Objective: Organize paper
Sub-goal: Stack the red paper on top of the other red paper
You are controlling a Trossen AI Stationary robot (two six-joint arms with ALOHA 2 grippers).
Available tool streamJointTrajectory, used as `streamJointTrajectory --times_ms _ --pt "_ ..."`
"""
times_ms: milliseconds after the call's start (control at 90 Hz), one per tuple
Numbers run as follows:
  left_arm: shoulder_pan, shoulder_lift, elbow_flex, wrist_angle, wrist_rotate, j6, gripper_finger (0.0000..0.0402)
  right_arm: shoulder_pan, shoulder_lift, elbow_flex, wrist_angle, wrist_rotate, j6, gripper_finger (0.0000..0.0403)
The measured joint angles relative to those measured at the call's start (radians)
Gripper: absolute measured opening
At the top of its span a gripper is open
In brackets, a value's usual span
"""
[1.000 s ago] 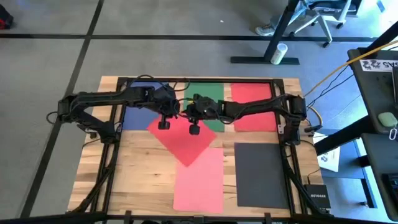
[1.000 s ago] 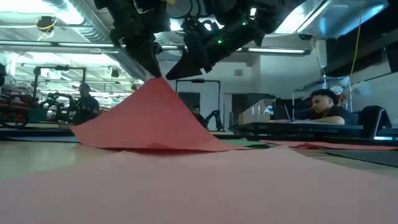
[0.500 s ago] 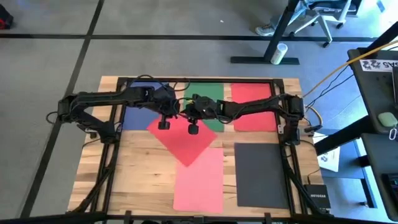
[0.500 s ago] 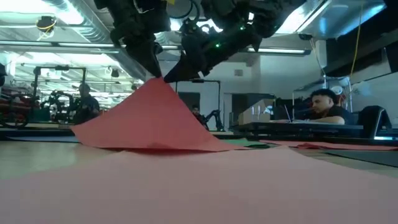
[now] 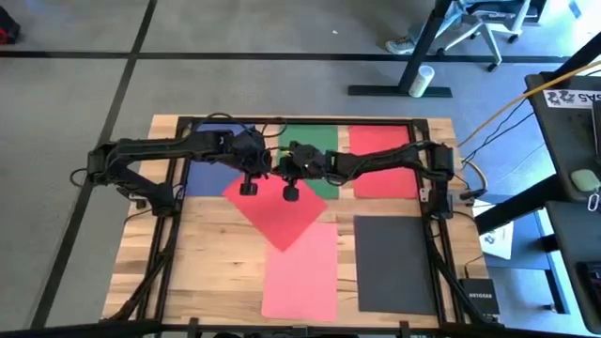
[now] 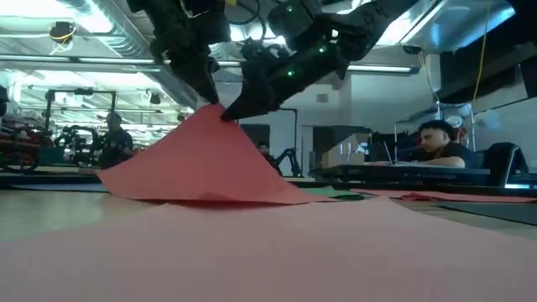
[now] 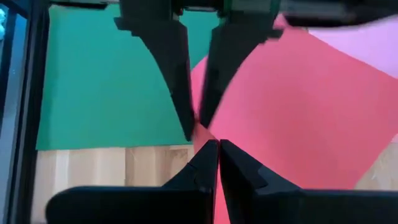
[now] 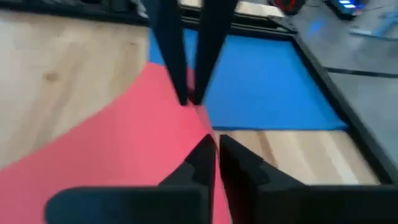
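Note:
A red sheet, turned cornerwise, lies at the table's middle with its far corner raised into a peak and the rest on the wood. My left gripper and my right gripper meet at that peak, both shut on it. The other paper lies flat: blue, green and another red sheet along the far edge, a salmon pink one and a dark grey one near the front. My left gripper pinches the red sheet's raised far corner between its two fingers, slanting down from the table's left side. The corner is lifted clear; the sheet slopes down from it to the table. My right gripper meets the same corner with its shut fingers, slanting down from the table's right side. Its fingertips stand right against my left gripper's, at the sheet's peak.
Dark frame rails run along the table's left and right sides. Bare wood lies at the near left. Beyond the table, a person sits at a desk, and an office chair stands on the floor.
My right gripper has edged down and toward my left gripper, closing in on the raised corner. The red sheet keeps its peak, with its lower part staying on the table.

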Motion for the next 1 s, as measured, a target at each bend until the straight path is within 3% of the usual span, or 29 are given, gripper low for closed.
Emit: streamJointTrajectory --times_ms 244,478,811,1000 --pt "0.0 0.0 0.0 -0.006 0.0 -0.056 0.0 0.0 -0.012 0.0 -0.015 0.043 0.0 0.0" --pt "0.0 -0.041 0.0 -0.011 0.0 -0.074 0.0 -0.001 -0.081 0.0 -0.153 0.105 0.0 0.0" --pt "-0.028 -0.193 0.0 0.038 0.0 -0.193 0.0 -0.026 -0.231 0.0 -0.483 0.247 -0.029 0.0" --pt "-0.059 -0.214 0.0 0.046 -0.002 -0.219 0.0 -0.06 -0.345 -0.001 -0.745 0.345 -0.029 0.0"
